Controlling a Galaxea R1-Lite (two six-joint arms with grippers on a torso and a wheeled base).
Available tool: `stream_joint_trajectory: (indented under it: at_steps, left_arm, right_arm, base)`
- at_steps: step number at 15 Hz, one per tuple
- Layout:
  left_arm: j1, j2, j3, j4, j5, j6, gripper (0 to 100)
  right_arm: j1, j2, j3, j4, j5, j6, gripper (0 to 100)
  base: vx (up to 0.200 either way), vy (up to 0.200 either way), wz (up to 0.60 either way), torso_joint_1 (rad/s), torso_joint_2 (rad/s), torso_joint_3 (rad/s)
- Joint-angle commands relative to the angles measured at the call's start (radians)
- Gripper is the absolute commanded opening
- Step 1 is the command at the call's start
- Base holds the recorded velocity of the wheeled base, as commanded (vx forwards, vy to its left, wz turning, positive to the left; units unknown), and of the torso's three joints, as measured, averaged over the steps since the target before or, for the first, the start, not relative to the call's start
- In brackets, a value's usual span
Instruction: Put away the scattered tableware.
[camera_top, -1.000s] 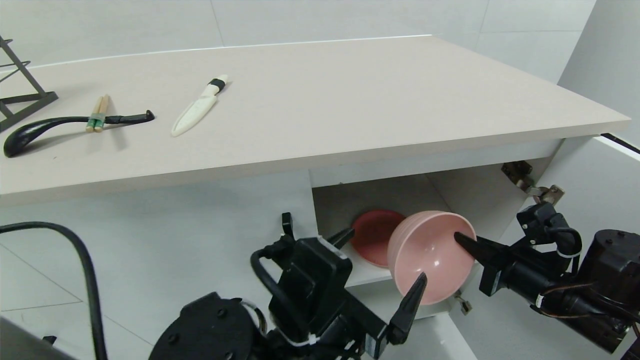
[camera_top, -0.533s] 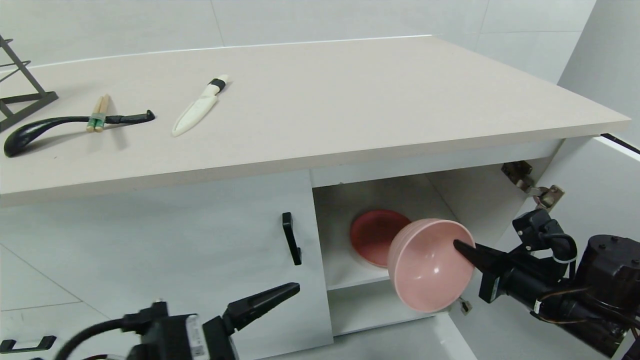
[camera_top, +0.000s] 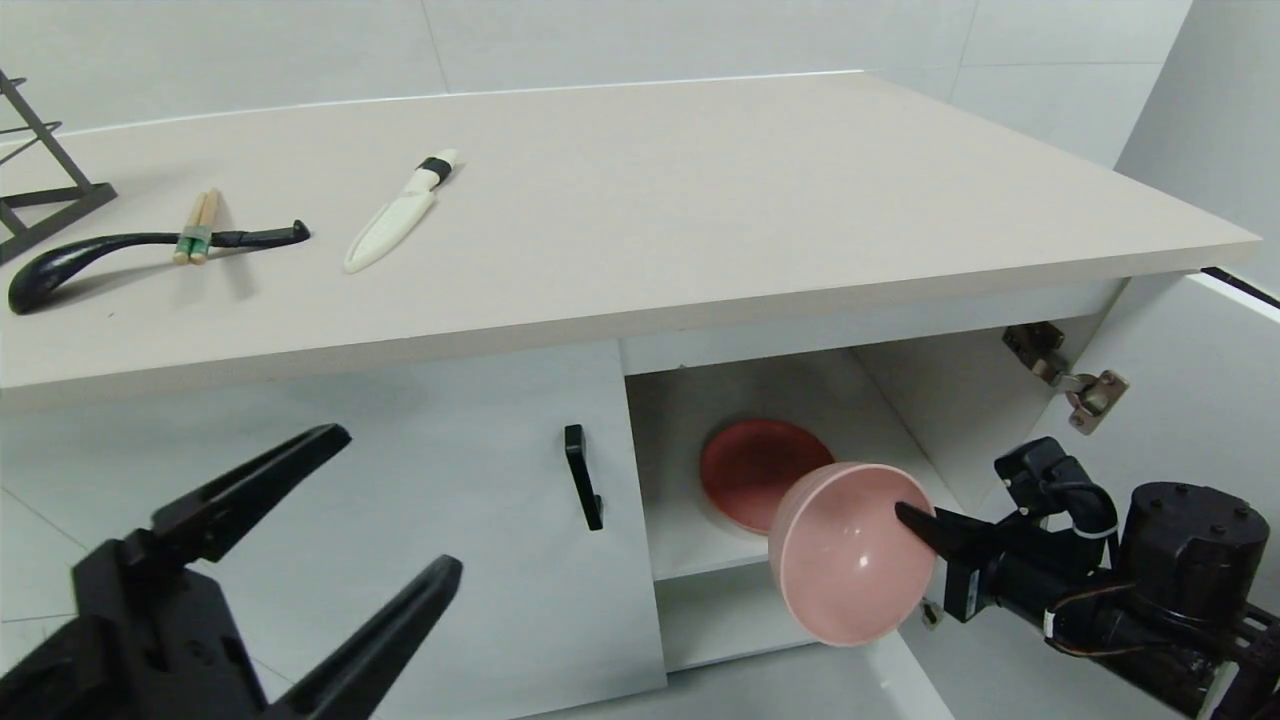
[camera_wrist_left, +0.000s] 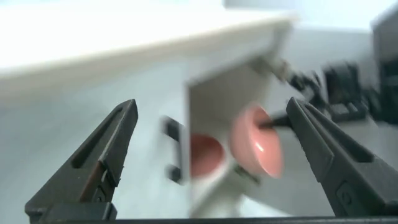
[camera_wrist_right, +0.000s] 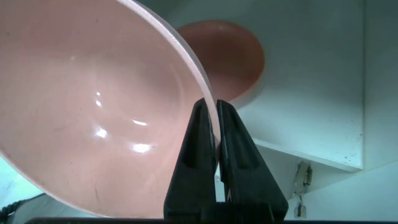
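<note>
We see the right gripper (camera_top: 902, 513) closed tightly on the rim of the pink bowl (camera_top: 845, 560) - one finger inside, one outside, with only the thin wall between them, as the right wrist view shows. The bowl is tilted on its side, with its opening turned toward the near right. It hangs in front of the open cabinet (camera_top: 900, 400), at the near edge of the shelf (camera_top: 690, 555); we cannot tell if it touches the shelf. Just behind it, farther in, a red plate (camera_top: 750, 465) lies on the same shelf.

The left gripper (camera_top: 397, 498) is at the near left, in front of the closed door (camera_top: 400, 420) with the black handle (camera_top: 583, 490). Its fingers are spread wide and hold nothing - it is well apart from the bowl.

On the counter (camera_top: 700, 200), at the far left, lie a black ladle (camera_top: 90, 255), a pair of chopsticks (camera_top: 195, 228) across its handle, and to their right a cream knife (camera_top: 400, 210). A dark rack (camera_top: 40, 180) stands at the left edge.
</note>
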Motion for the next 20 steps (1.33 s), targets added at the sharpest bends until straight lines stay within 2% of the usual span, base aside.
stream_joint_trajectory:
  at_steps: [1, 3, 4, 5, 6, 7, 8, 10, 11, 14, 15, 18, 20]
  left_arm:
    - [0.101, -0.171, 0.000, 0.072, -0.060, 0.004, 100]
    - [0.221, -0.301, 0.000, 0.190, -0.118, 0.004, 100]
    - [0.247, -0.332, 0.000, 0.221, -0.133, 0.004, 100]
    - [0.377, -0.493, 0.000, 0.382, -0.216, -0.005, 100]
    - [0.452, -0.608, 0.000, 0.502, -0.287, -0.021, 100]
    - [0.540, -0.740, 0.000, 0.632, -0.357, -0.067, 100]
    - [0.603, -0.835, 0.000, 0.721, -0.396, -0.111, 100]
    - [0.696, -0.961, 0.000, 0.865, -0.406, -0.217, 100]
    - [0.730, -1.003, 0.000, 0.933, -0.408, -0.236, 100]
    - [0.794, -1.128, 0.000, 1.123, -0.413, -0.237, 100]
    - [0.796, -1.128, 0.000, 1.168, -0.411, -0.228, 100]
    - [0.791, -1.120, -0.003, 1.189, -0.429, -0.228, 100]
    - [0.759, -1.105, -0.017, 1.200, -0.434, -0.231, 100]
  right_arm:
    - [0.001, 0.011, -0.001, -0.001, 0.000, 0.000, 0]
    - [0.002, 0.028, -0.027, -0.001, 0.003, 0.000, 0]
    - [0.004, 0.028, -0.042, -0.001, 0.003, 0.000, 0]
    - [0.024, 0.037, -0.106, -0.001, 0.003, 0.000, 0]
    - [0.030, 0.048, -0.116, -0.001, 0.003, 0.000, 0]
    - [0.036, 0.061, -0.111, -0.001, 0.003, 0.000, 0]
    - [0.036, 0.072, -0.108, -0.001, 0.002, 0.000, 0]
    - [0.033, 0.069, -0.111, -0.001, 0.002, 0.003, 0]
    - [0.033, 0.066, -0.109, -0.001, 0.000, 0.006, 0]
    - [0.030, 0.068, -0.120, -0.001, -0.001, 0.047, 0]
    - [0.030, 0.077, -0.149, -0.001, -0.001, 0.057, 0]
    - [0.029, 0.100, -0.238, -0.001, -0.003, 0.070, 0]
    - [0.030, 0.135, -0.274, -0.001, -0.004, 0.070, 0]
  base:
    - [0.000, 0.000, 0.00, 0.000, 0.00, 0.000]
    - [0.000, 0.000, 0.00, 0.000, 0.00, 0.000]
    - [0.000, 0.000, 0.00, 0.000, 0.00, 0.000]
    - [0.000, 0.000, 0.00, 0.000, 0.00, 0.000]
    - [0.000, 0.000, 0.00, 0.000, 0.00, 0.000]
    - [0.000, 0.000, 0.00, 0.000, 0.00, 0.000]
    - [0.000, 0.000, 0.00, 0.000, 0.00, 0.000]
    - [0.000, 0.000, 0.00, 0.000, 0.00, 0.000]
    - [0.000, 0.000, 0.00, 0.000, 0.00, 0.000]
    - [0.000, 0.000, 0.00, 0.000, 0.00, 0.000]
    - [0.000, 0.000, 0.00, 0.000, 0.00, 0.000]
    - [0.000, 0.000, 0.00, 0.000, 0.00, 0.000]
    - [0.000, 0.000, 0.00, 0.000, 0.00, 0.000]
